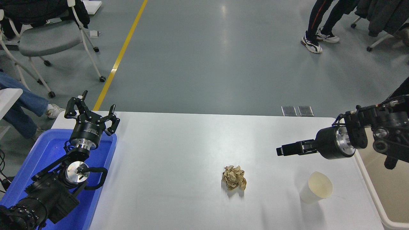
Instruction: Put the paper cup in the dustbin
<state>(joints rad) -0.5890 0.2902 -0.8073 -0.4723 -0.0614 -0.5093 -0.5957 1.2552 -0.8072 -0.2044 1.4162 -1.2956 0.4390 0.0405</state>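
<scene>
A small white paper cup (314, 190) stands upright on the white tabletop (179, 153) near its right edge, beside the beige plastic dustbin (372, 188). The right claw (284, 149), fingers pressed together and empty, hovers above and apart from the cup. A crumpled brown paper ball (234, 177) lies mid-table. The left claw (92, 111), fingers spread, sits parked over a blue tub (41, 153).

Dustbin (370, 182) cut off at right edge.
</scene>
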